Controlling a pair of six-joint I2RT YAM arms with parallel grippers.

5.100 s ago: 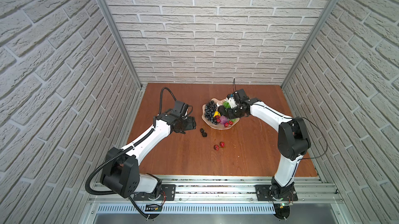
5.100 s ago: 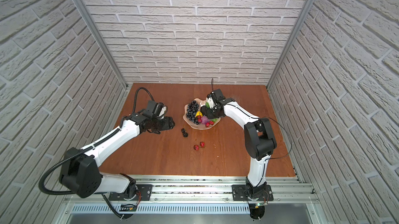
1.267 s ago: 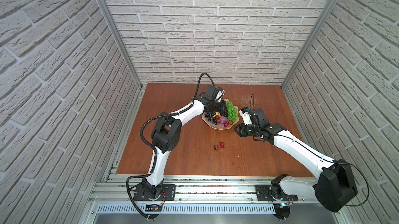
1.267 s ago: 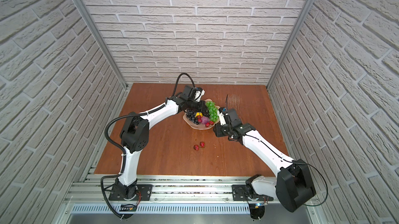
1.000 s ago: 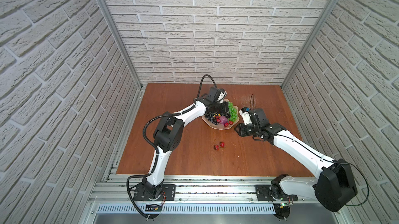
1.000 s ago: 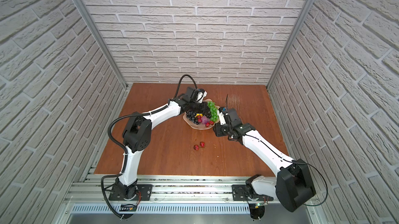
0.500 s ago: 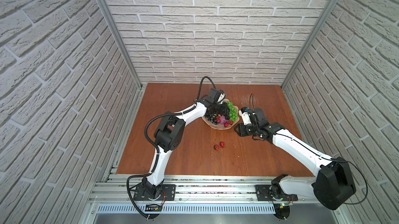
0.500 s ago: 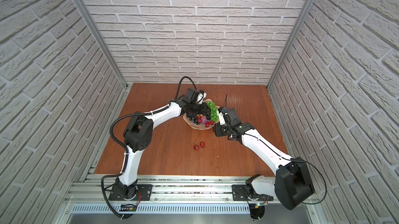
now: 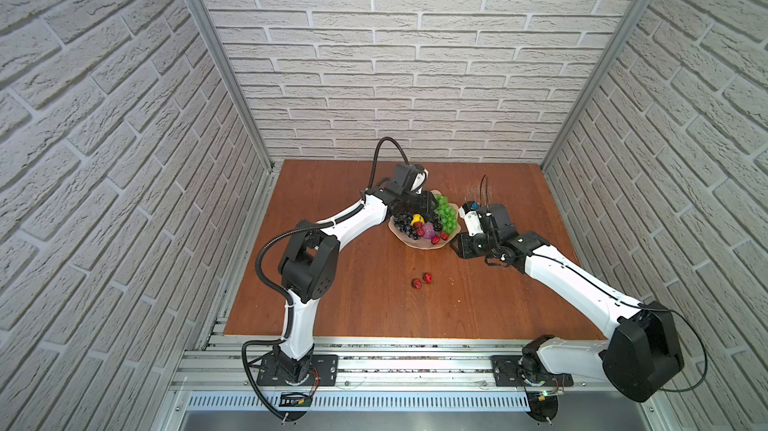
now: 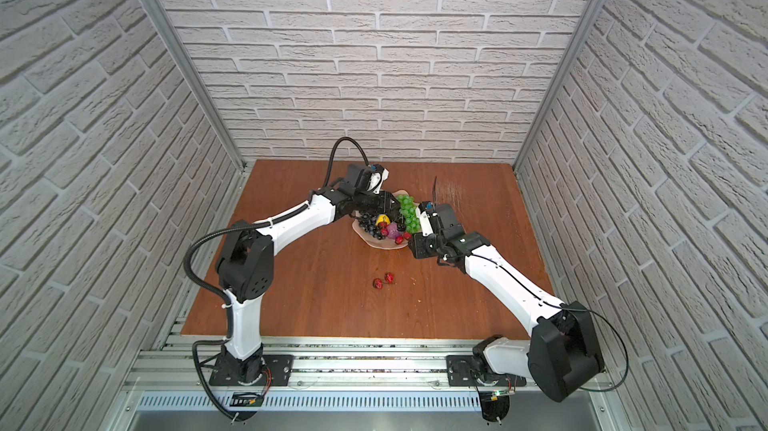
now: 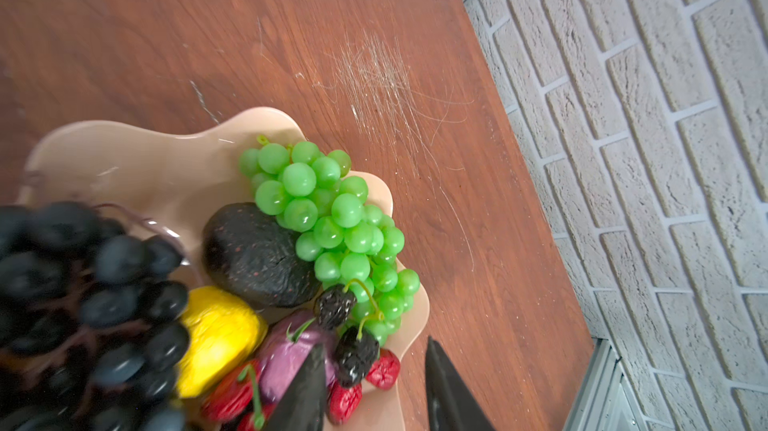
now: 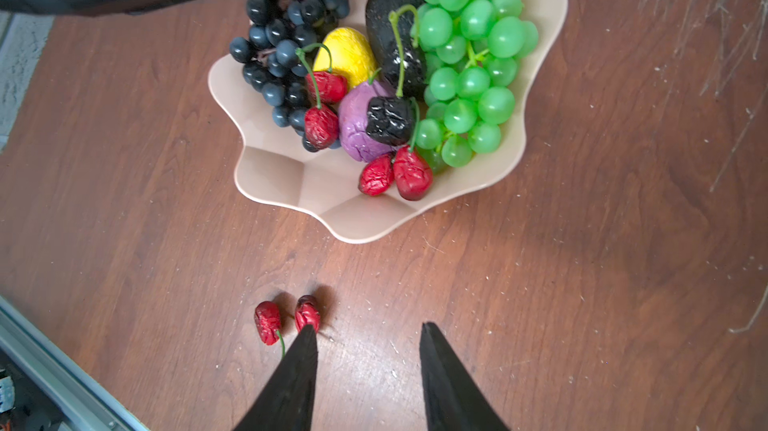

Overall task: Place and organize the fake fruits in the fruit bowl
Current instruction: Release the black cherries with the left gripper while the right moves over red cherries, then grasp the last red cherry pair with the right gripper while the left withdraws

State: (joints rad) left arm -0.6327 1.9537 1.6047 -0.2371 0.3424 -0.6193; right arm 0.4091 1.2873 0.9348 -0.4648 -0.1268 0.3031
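Note:
The fruit bowl [image 9: 417, 244] [image 12: 332, 200] holds green grapes [image 11: 332, 217], dark grapes [image 12: 282, 46], a lemon [image 12: 343, 55], an avocado [image 11: 257, 254], a purple fruit [image 12: 357, 130], red cherries [image 12: 395, 175] and black cherries [image 11: 355, 352]. My left gripper [image 11: 374, 343] [image 9: 419, 202] hangs open just above the bowl, with the black cherries lying loose below its fingers. One pair of red cherries [image 9: 422, 280] [image 12: 286, 319] lies on the table in front of the bowl. My right gripper [image 12: 366, 325] [image 9: 461, 248] is open and empty, above the table right of that pair.
The wooden table [image 9: 332, 208] ends at brick walls on three sides and a metal rail [image 9: 374, 350] at the front. A scratched patch [image 11: 374, 76] marks the wood to the right of the bowl. The left arm's links cross over the bowl's back left part.
The left gripper, shut a second ago over the bowl, has opened and let go of the black cherries, which now rest among the fruit. The right arm has drawn back from over the bowl.

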